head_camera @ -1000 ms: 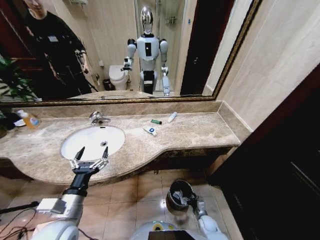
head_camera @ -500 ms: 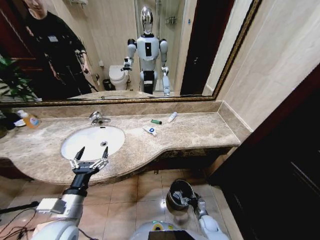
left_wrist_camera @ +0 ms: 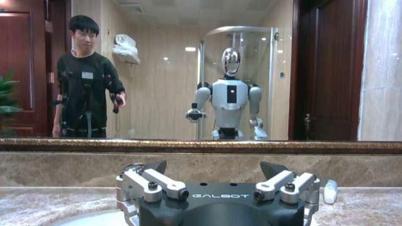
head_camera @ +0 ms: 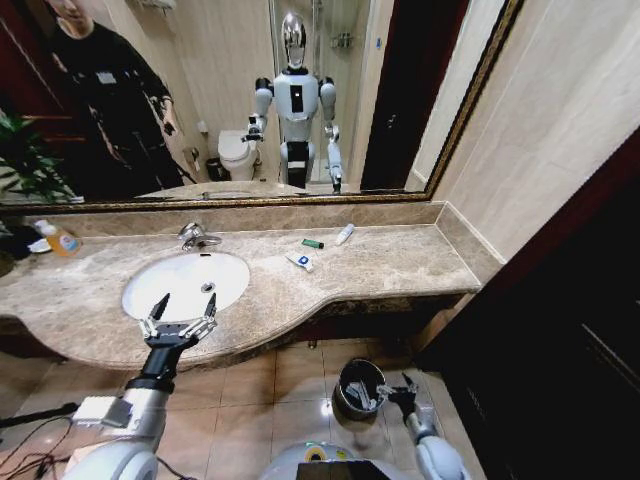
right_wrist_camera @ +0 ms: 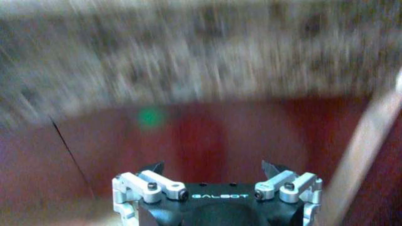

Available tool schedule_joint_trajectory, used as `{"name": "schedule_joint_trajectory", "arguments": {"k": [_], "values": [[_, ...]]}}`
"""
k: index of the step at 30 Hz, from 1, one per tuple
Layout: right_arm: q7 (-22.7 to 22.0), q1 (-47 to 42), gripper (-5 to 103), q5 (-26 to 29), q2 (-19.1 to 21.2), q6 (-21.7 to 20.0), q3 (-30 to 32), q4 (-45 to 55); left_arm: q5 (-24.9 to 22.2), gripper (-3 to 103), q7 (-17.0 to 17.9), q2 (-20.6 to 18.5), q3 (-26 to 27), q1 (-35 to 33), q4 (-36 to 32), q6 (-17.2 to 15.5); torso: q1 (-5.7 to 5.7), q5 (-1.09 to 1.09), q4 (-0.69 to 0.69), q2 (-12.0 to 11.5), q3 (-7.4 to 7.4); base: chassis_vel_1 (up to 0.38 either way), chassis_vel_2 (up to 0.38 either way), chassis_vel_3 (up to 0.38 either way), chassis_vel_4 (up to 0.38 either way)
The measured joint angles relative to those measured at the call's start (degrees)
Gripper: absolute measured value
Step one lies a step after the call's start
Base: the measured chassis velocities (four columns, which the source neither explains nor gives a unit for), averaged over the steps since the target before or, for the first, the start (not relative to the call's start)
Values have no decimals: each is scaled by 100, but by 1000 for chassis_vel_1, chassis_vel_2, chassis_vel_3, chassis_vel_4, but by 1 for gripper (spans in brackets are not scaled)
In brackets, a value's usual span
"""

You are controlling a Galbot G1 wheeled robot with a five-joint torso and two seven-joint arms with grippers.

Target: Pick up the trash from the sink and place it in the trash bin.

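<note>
The right gripper (head_camera: 402,393) has swung away from above the trash bin (head_camera: 356,389) since a second ago and now sits just beside the bin's rim at its 3 o'clock, low over the tiled floor (head_camera: 290,375); its jaws are spread wide with nothing between them, as the right wrist view (right_wrist_camera: 213,169) also shows. The shiny metal bin stands on the floor below the front edge of the marble counter (head_camera: 400,262). Up on the counter, at about 2 o'clock from the oval white sink (head_camera: 186,283), lie a white sachet with a blue mark (head_camera: 299,261), a tiny green piece (head_camera: 313,244) and a white tube (head_camera: 344,234); the chrome tap (head_camera: 195,237) stands at the basin's 12 o'clock. The left gripper (head_camera: 180,312) hovers over the basin's 6 o'clock rim, jaws parted and empty (left_wrist_camera: 213,172); it has not shifted. A bottle of orange liquid (head_camera: 57,238) stands at the counter's far 9 o'clock end.
</note>
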State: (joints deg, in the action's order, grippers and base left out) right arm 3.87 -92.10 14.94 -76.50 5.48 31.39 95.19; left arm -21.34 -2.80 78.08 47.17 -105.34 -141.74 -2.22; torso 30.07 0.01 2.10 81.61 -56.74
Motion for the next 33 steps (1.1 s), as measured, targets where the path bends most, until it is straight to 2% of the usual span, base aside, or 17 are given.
{"name": "schedule_joint_trajectory", "arguments": {"k": [1,4,6,7,9,10,11,13,17,24,28,33], "values": [[0,0,100,0,0,0,0,0,0,100,0,0,0,0,0,0,0,0,0,0,0,0,0,0,0],[-68,-222,100,36,62,-236,45,1272,0,100,0,0,0,0,0,0,0,-1,0,0,0,0,0,0,0],[-102,-223,100,64,81,-314,26,1483,0,100,-1,0,0,0,0,0,0,-2,0,0,0,0,0,0,0],[-167,-165,100,135,145,-553,-47,1968,0,100,0,0,0,0,0,0,0,-1,0,-1,0,0,0,0,0],[-175,-118,100,151,169,-631,-71,2087,0,100,1,1,0,0,0,0,0,-1,1,-1,0,0,0,0,0],[-173,89,100,197,237,-861,-161,2321,0,100,0,0,0,0,0,0,0,-1,0,-1,0,0,0,0,0],[-173,89,100,197,237,-861,-161,2321,0,100,0,0,0,0,0,0,0,-1,0,-1,0,0,0,0,0],[-92,424,100,265,293,-1123,-274,2405,0,100,0,0,0,0,0,0,0,-1,1,-1,0,0,0,0,0],[90,886,100,321,381,-1357,-459,2279,0,100,0,0,0,0,0,0,1,0,0,-1,0,0,0,0,0],[862,2062,100,547,677,-1520,-933,1554,0,100,0,0,0,0,0,0,2,0,1,-1,-1,0,0,0,0],[956,2553,100,739,713,-1516,-1178,1143,0,100,0,0,0,0,0,0,2,-1,1,-1,-1,0,0,0,0],[802,3311,100,920,671,-1566,-1688,432,0,100,-1,0,0,0,0,0,2,-1,0,-1,-1,0,0,0,0]]}}
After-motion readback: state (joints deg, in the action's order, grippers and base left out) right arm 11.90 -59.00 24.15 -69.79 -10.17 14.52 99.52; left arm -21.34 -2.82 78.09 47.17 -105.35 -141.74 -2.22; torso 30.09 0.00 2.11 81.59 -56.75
